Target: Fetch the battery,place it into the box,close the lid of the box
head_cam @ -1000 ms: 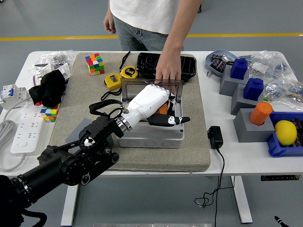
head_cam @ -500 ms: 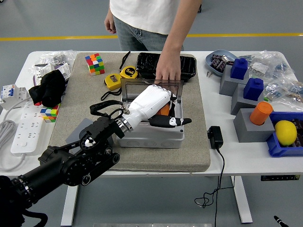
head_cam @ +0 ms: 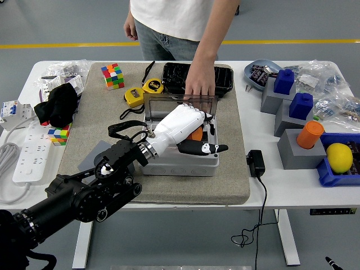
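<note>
Left white five-fingered robot hand (head_cam: pixel 181 125) reaches over the open grey plastic box (head_cam: pixel 180 160) on the tan mat (head_cam: pixel 225 174), fingers curled around the orange battery, just starting to let it go. Orange battery (head_cam: pixel 196 134) sits inside the box, mostly hidden, axis unclear. Person's hand (head_cam: pixel 199 87) holds the clear lid (head_cam: pixel 163 104) upright. White table (head_cam: pixel 270 185), grey floor beyond.

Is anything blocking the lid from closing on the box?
Yes. The left hand reaches inside the open box, with something orange beneath it, and a person's hand rests on the upright lid. Both sit in the lid's path.
</note>
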